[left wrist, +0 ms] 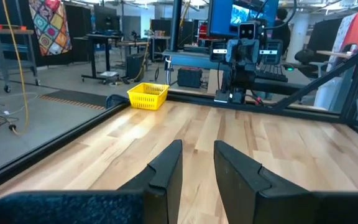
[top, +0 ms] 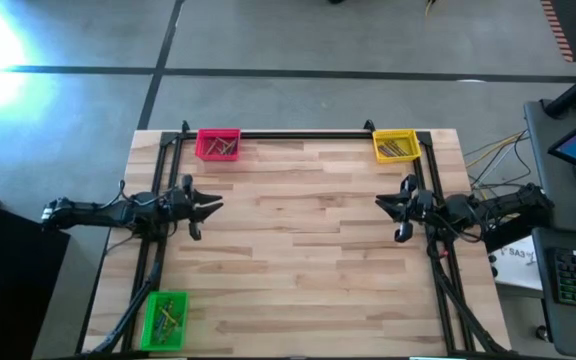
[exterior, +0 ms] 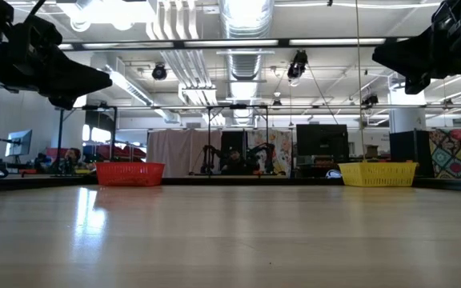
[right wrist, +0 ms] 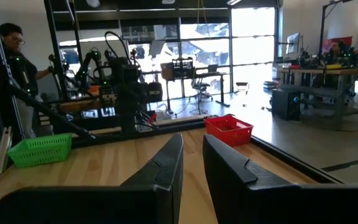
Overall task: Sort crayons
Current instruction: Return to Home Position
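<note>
Crayons lie as small sticks inside three bins: the pink bin [top: 218,144] at the far left, the yellow bin [top: 395,146] at the far right, and the green bin [top: 165,320] at the near left corner. None shows on the bare wooden table [top: 298,250]. My left gripper [top: 213,205] hovers level at the table's left side, pointing right, narrowly open with nothing between its fingers [left wrist: 169,165]. My right gripper [top: 380,203] hovers at the right side, pointing left, also narrowly open and holding nothing [right wrist: 192,137].
A black frame [top: 298,133] runs along the table's far edge and down both sides. The wide middle of the table lies between the two grippers. A person [right wrist: 8,43] stands in the room beyond the table's left side; desks and screens stand to the right.
</note>
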